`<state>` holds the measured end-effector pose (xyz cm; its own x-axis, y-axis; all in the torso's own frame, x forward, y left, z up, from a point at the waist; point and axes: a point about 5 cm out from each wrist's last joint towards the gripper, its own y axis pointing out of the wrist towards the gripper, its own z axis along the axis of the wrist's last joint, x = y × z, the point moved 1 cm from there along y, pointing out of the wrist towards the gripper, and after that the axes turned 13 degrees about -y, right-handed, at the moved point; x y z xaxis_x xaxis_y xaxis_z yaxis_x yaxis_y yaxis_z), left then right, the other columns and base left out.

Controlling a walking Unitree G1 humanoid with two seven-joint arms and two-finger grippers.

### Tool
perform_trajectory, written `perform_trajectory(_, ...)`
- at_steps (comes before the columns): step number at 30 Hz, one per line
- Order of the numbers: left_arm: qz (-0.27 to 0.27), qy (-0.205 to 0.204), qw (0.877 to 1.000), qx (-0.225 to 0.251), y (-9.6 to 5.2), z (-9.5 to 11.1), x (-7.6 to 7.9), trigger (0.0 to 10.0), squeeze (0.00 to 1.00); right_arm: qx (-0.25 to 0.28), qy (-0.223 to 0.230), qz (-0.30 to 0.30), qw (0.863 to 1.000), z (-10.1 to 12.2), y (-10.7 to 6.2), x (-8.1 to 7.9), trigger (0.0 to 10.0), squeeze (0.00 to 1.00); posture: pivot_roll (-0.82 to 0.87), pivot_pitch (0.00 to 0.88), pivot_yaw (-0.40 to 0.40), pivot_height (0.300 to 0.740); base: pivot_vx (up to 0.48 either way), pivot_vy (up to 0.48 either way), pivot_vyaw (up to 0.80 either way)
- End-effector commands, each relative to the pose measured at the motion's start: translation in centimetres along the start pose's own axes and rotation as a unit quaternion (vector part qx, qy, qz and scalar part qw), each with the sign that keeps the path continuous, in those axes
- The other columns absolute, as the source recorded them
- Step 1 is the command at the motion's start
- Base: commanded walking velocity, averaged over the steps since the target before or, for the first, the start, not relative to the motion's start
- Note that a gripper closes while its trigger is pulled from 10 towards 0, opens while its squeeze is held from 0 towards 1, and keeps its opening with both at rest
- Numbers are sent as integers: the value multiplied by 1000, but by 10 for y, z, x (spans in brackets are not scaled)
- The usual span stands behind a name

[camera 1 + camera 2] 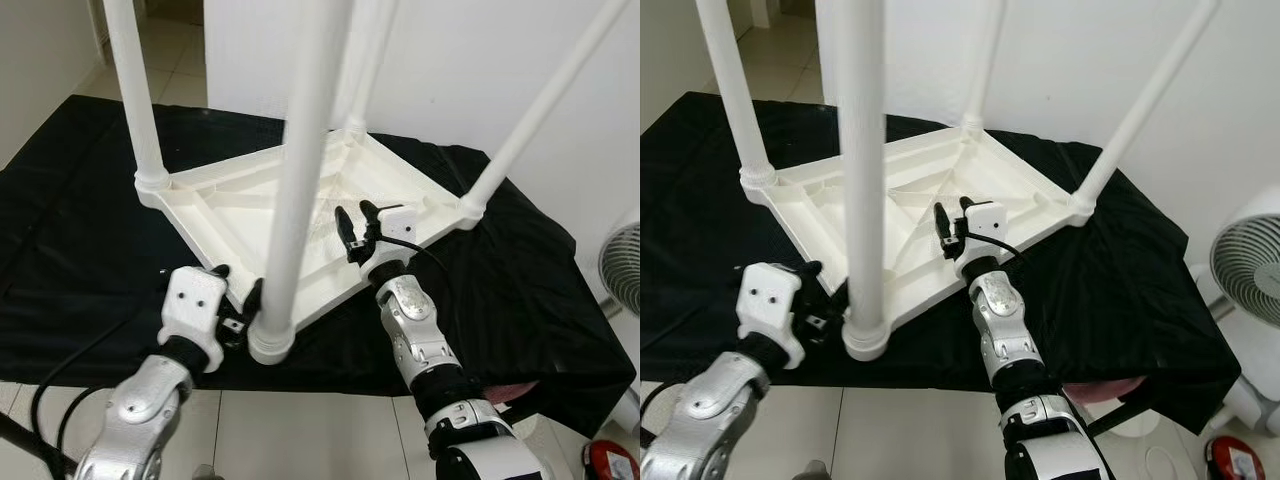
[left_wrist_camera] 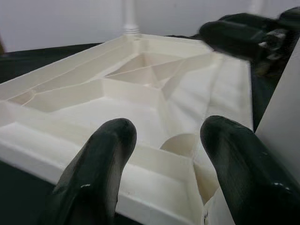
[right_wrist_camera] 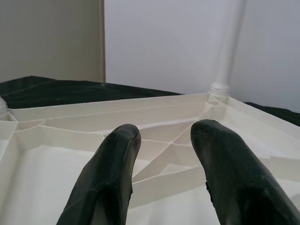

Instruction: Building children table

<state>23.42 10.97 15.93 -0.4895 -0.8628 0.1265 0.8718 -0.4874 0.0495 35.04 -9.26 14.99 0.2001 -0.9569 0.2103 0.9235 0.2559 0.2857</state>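
A white plastic table [image 1: 240, 215] lies upside down on a black cloth, ribbed underside up. Its legs stand upward: a near leg [image 1: 300, 180], a left leg [image 1: 135, 90], a right leg [image 1: 545, 110]. My left gripper [image 1: 240, 300] is open at the table's near edge, close beside the near leg's base [image 1: 271, 343]; the left wrist view shows the rim between its fingers [image 2: 98, 164]. My right gripper [image 1: 356, 215] hovers open just above the underside near the right rim, holding nothing. The far leg [image 3: 225, 56] stands beyond its fingertips.
The black cloth [image 1: 80, 230] covers a low platform with tiled floor [image 1: 300, 430] in front of it. A white fan [image 1: 625, 265] stands at the right and a red object [image 1: 612, 460] lies on the floor at the lower right. A white wall [image 1: 470, 60] is close behind.
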Motion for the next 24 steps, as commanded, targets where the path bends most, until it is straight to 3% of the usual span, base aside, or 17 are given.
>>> perform_trajectory(1,-134,-12,991,-15,7,-1,29,10000,0,-2,-8,-19,1000,-1,-3,9,10000,0,114,0,-71,740,0,0,0)
perform_trajectory(6,-179,-31,983,-15,21,-1,42,10000,0,-11,-20,-32,999,-4,-10,17,10000,0,66,0,-45,740,0,0,0)
perform_trajectory(9,-179,-30,983,-13,23,-1,42,10000,0,-12,-21,-32,999,-5,-12,18,10000,0,66,0,-45,740,0,0,0)
perform_trajectory(12,-175,-9,985,-6,37,-3,35,10000,0,-16,-18,7,1000,-6,-30,27,10000,0,23,0,-35,740,0,0,0)
perform_trajectory(14,-173,-7,985,-7,38,-3,33,10000,0,-16,-18,15,1000,-6,-33,28,10000,0,23,0,-35,740,0,0,0)
perform_trajectory(15,-174,3,985,-9,39,-4,30,10000,0,-18,-20,33,999,-5,-39,33,10000,753,2,0,-37,740,0,0,0)
perform_trajectory(16,-174,3,985,-9,39,-4,30,10000,0,-18,-20,33,999,-5,-39,33,10000,753,2,0,-37,740,0,0,0)
perform_trajectory(17,-175,11,985,-9,40,-4,27,10000,0,-20,-23,47,998,-5,-44,37,10000,1000,-1,0,-37,740,0,0,0)
perform_trajectory(24,-177,20,984,-12,43,-1,18,10000,0,-28,-25,128,991,-2,-64,53,10000,1000,-20,0,-43,740,0,0,0)
